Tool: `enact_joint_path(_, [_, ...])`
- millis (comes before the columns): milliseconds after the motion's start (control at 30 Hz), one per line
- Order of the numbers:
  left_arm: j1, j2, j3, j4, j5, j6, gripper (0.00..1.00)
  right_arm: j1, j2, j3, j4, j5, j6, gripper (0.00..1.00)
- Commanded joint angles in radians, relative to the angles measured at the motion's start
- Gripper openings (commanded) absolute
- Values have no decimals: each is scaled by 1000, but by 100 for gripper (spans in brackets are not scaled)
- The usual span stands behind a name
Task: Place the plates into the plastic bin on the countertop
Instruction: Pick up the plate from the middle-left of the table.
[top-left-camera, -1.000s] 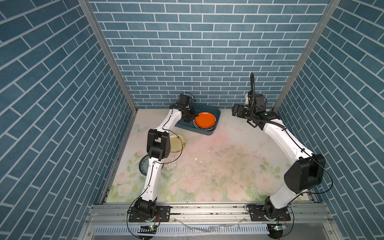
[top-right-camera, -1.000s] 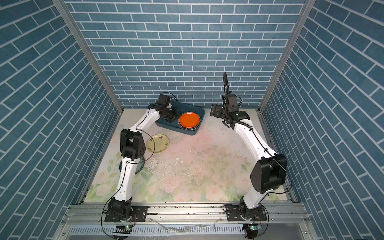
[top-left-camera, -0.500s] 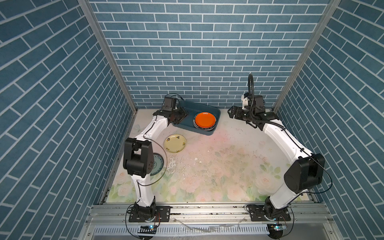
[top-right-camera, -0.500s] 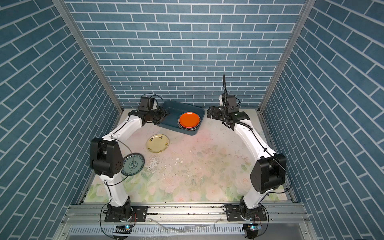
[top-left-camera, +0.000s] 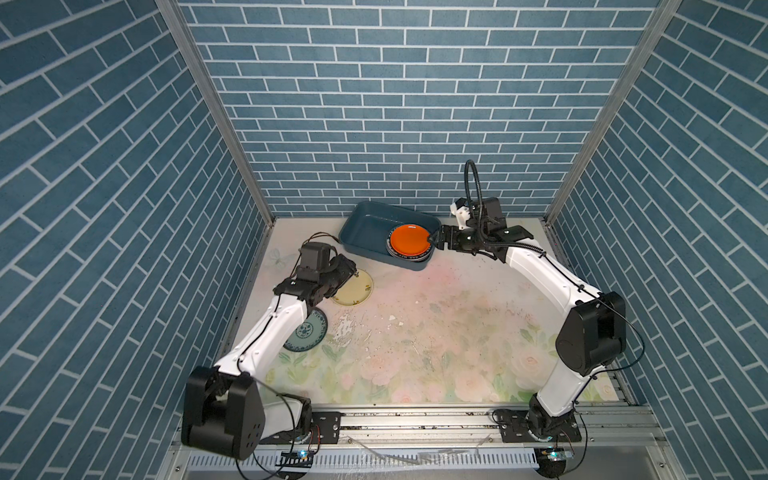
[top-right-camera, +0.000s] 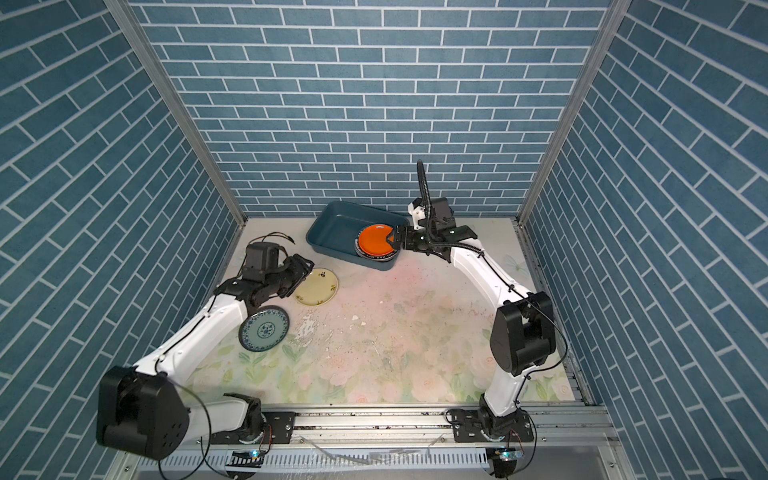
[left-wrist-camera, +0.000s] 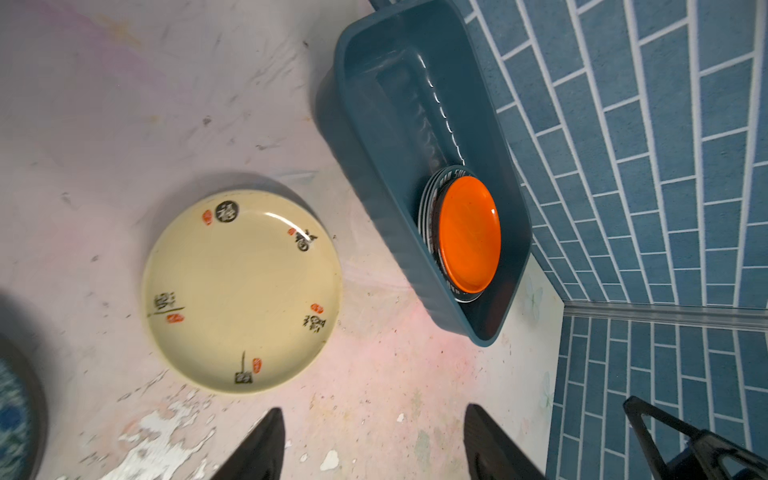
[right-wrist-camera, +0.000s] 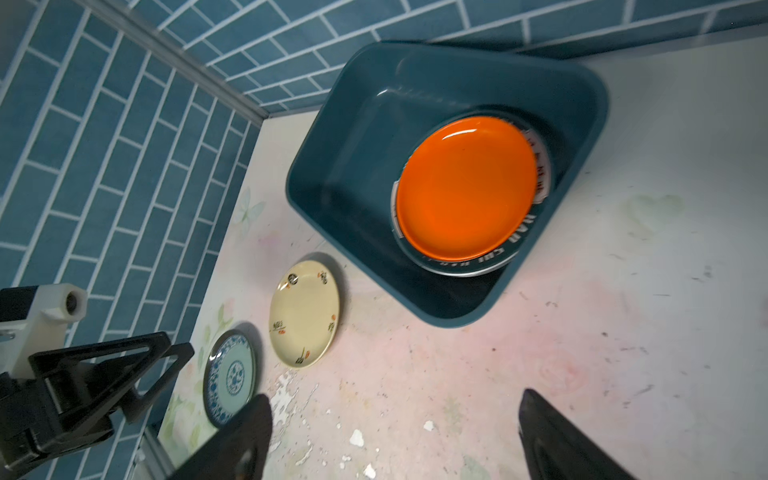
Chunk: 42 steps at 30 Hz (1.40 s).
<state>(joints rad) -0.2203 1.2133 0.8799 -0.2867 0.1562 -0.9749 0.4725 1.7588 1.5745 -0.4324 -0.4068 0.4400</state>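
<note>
The dark teal plastic bin (top-left-camera: 363, 226) (top-right-camera: 330, 228) (left-wrist-camera: 374, 124) (right-wrist-camera: 353, 166) stands at the back of the floral countertop (top-left-camera: 436, 332). In its right end an orange plate (top-left-camera: 409, 240) (top-right-camera: 376, 240) (left-wrist-camera: 469, 232) (right-wrist-camera: 465, 187) tops a stack of lettered-rim plates (right-wrist-camera: 519, 239). A pale yellow plate (top-left-camera: 355, 289) (top-right-camera: 318, 286) (left-wrist-camera: 243, 291) (right-wrist-camera: 303, 313) and a teal patterned plate (top-left-camera: 307, 332) (top-right-camera: 264, 328) (right-wrist-camera: 228, 376) lie on the countertop at the left. My left gripper (top-left-camera: 349, 270) (top-right-camera: 305, 266) (left-wrist-camera: 374, 415) hovers open and empty by the yellow plate. My right gripper (top-left-camera: 434, 241) (top-right-camera: 392, 239) (right-wrist-camera: 392, 399) stands open and empty at the bin's right end.
Blue brick walls close in the back and both sides, and the bin sits near the back wall. A worn white patch (top-left-camera: 345, 328) marks the countertop beside the teal patterned plate. A metal rail (top-left-camera: 415, 415) runs along the front edge.
My left arm has pulled back from the bin to the yellow plate, and its jaws have spread wider. My right gripper has moved down and left to the bin's right end.
</note>
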Motion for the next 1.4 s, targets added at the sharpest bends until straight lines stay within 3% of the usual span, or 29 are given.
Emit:
enact_joint_path(0, [1, -95, -84, -54, -53, -44, 75, 38, 29, 11, 5, -74, -14, 92])
enact_joint_path(133, [4, -154, -156, -65, -22, -51, 86, 82, 54, 15, 6, -106, -15, 93])
enact_joint_path(300, [15, -115, -210, 4, 34, -45, 95, 134, 128, 69, 2, -108, 20, 99])
enact_joint_path(467, [63, -33, -289, 194, 160, -97, 95, 166, 218, 192, -26, -56, 58, 99])
enact_joint_path(567, [86, 8, -292, 204, 170, -95, 95, 177, 261, 253, -31, -23, 77, 99])
enact_joint_path(800, [177, 138, -320, 288, 249, -119, 87, 200, 322, 361, -24, 37, 116, 99])
enact_joint_path(1000, [212, 271, -282, 362, 318, -109, 79, 248, 385, 419, -14, -5, 113, 98])
enact_joint_path(1200, [227, 339, -223, 327, 327, -66, 74, 296, 424, 489, -20, -3, 67, 98])
enact_joint_path(1367, [239, 396, -185, 279, 346, -15, 64, 331, 466, 537, -61, 25, 39, 98])
